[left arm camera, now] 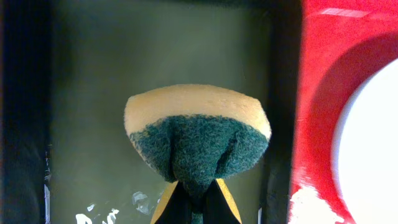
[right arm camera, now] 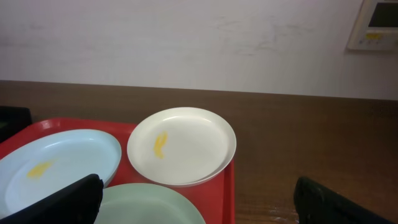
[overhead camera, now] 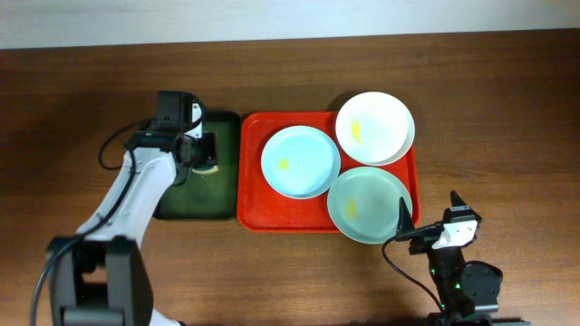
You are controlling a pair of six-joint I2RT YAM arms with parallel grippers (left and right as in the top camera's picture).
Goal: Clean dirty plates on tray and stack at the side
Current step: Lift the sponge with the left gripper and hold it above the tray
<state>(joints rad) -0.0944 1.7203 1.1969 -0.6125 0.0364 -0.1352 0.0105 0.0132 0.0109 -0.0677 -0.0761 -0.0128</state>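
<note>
left hand (left arm camera: 196, 198) pinched shut; right hand (overhead camera: 430, 214) spread wide open.

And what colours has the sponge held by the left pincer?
The sponge is yellow above, dark green below; the left wrist view shows it best.

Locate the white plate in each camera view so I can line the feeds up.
Overhead: white plate at the upper right corner of the red tray.
Left wrist: not identifiable; a pale plate at the right edge is washed out, so I cannot tell which one it is.
Right wrist: white plate at centre frame, yellow smear on its left part.
Shared landmark: the red tray, seen in all three views.
</note>
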